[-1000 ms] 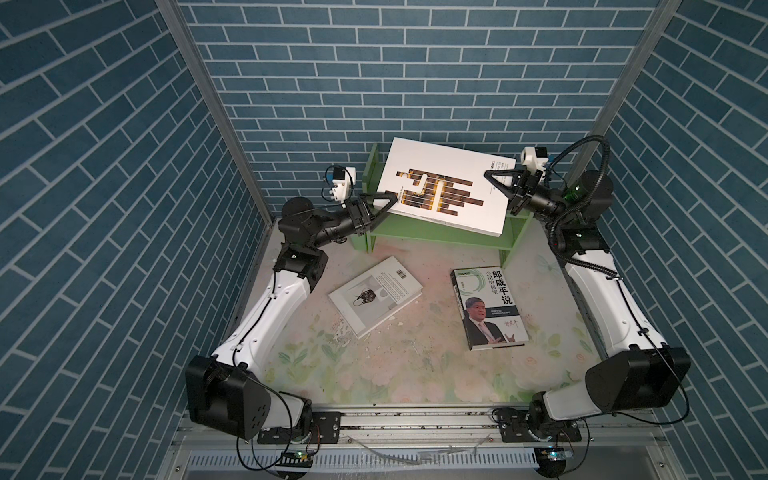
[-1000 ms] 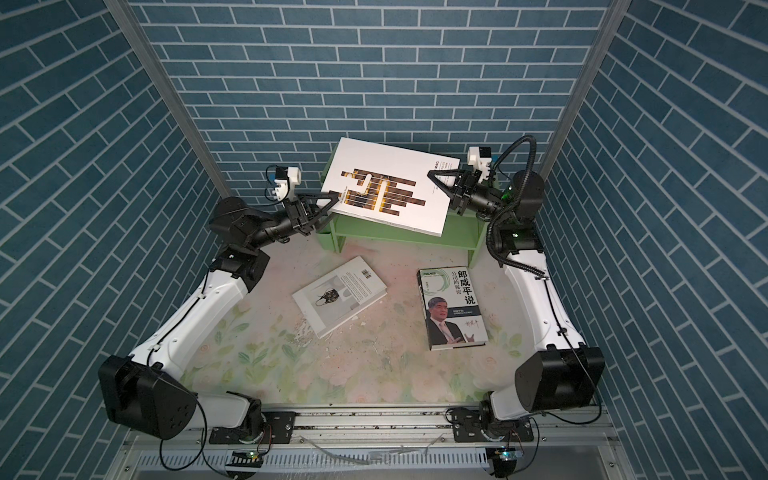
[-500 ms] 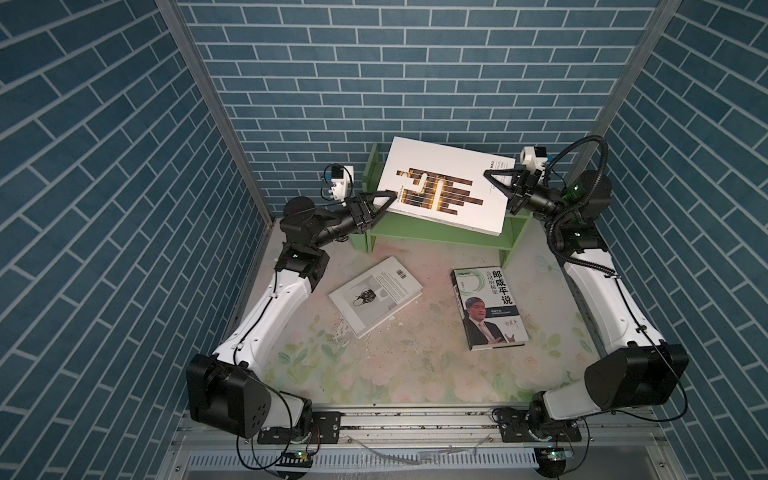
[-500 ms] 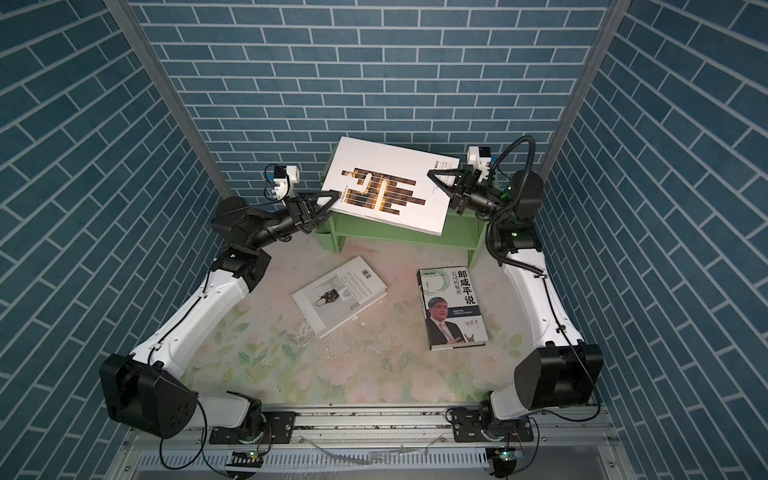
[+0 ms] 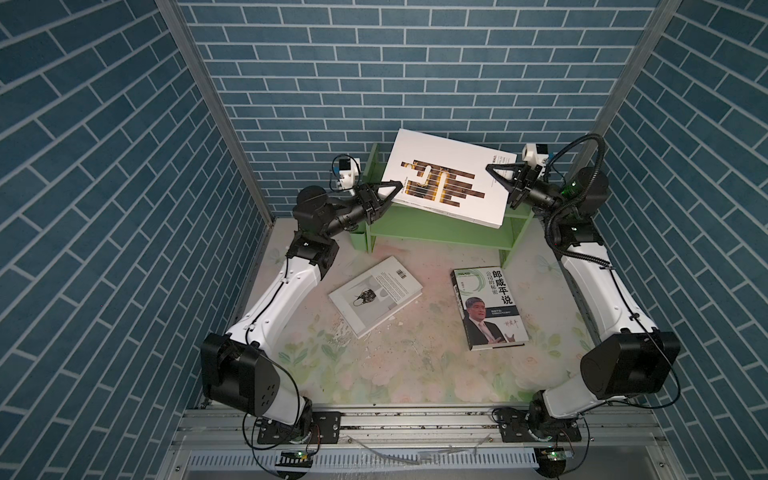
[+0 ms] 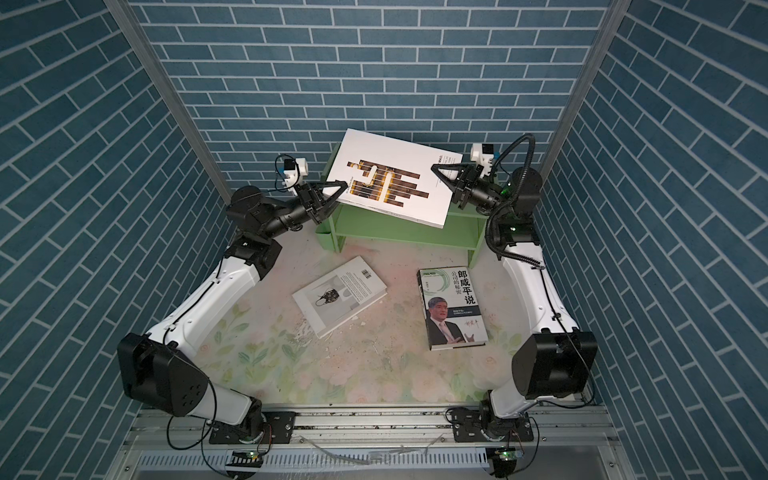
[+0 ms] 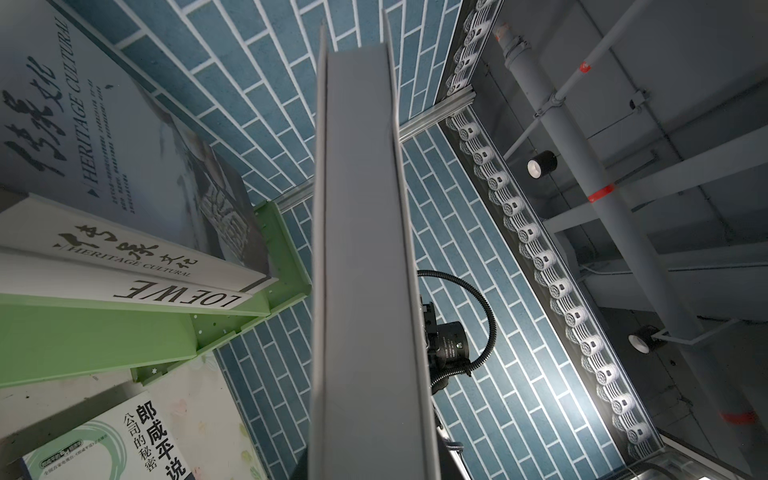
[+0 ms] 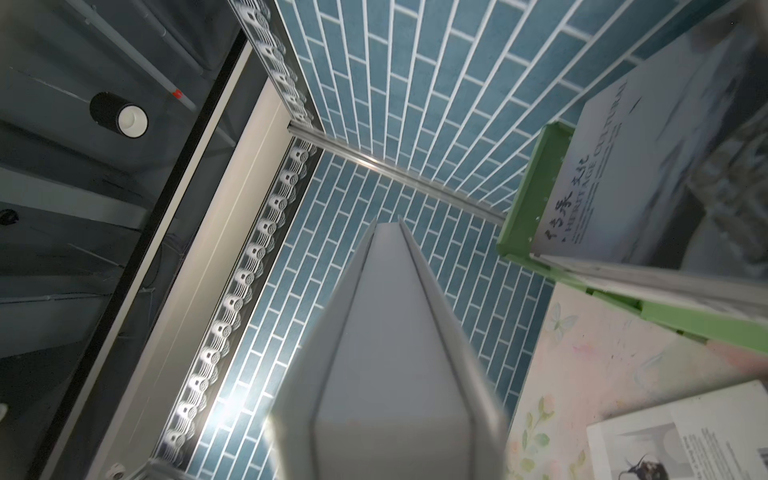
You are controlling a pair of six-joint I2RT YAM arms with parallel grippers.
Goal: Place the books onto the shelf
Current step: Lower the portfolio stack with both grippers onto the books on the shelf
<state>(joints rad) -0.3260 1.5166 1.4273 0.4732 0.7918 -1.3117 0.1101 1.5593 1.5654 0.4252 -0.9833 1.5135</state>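
Book [image 5: 451,183] tilted above shelf [image 5: 432,226], left jaws clamped on one edge, right jaws gripping opposite edge

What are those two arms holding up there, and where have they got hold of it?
The big white book, above the shelf: the left tool pinches its page edge, the right tool the opposite edge.

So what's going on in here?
It's a book-shelving job. The left gripper and the right gripper each grip one end of a large white book, holding it tilted above the green shelf. The LOEWE book and the Heritage Cultural book already sit on it; a smaller white book and a portrait book lie on the table.
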